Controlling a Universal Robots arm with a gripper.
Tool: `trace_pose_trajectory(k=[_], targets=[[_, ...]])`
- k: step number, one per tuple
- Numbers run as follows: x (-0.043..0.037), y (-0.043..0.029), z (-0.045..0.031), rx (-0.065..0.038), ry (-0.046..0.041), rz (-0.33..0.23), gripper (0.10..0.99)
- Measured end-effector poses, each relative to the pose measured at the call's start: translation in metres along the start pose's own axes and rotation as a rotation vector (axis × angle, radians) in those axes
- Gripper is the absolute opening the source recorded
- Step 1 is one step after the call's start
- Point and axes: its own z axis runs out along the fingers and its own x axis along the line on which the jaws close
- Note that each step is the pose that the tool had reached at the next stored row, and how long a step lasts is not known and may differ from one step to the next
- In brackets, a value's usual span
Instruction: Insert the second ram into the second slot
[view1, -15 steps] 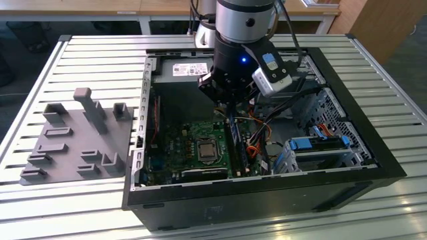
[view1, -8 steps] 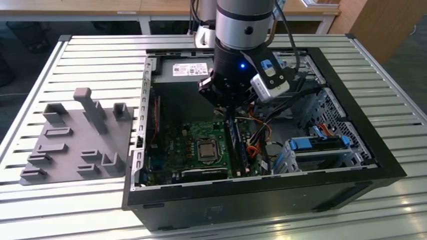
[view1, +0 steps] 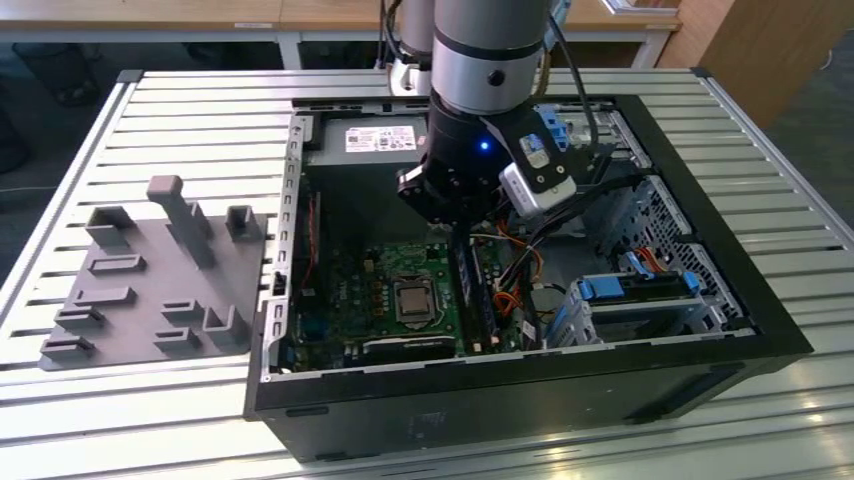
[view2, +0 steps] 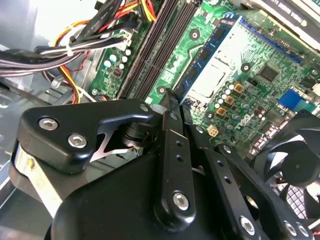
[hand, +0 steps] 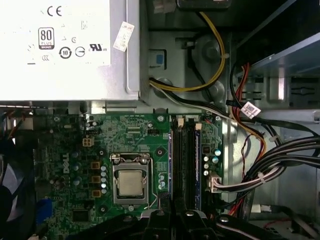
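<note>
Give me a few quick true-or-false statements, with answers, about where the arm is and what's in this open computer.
1. The computer case lies open on a slatted table. True.
2. The gripper hangs over the grey fixture. False: it is inside the case, over the memory slots.
3. The gripper is shut on the second ram, a blue stick running alongside the processor. True.
4. A cooler covers the processor. False: the processor sits bare in its socket.
5. The grey fixture stands on the exterior view's right of the case. False: it stands on the exterior view's left.
</note>
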Motion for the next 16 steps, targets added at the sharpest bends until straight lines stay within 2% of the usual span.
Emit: trace_pose_trajectory(k=[6,11,16], targets=[[-0.0066,0.0,0.0102,0.0,0.0003,0.002,0.137],[-0.0066,0.0,0.0103,0.001,0.0002,0.002,0.137],[-0.0104,0.0004,0.0183,0.001,0.0003,-0.01,0.137]])
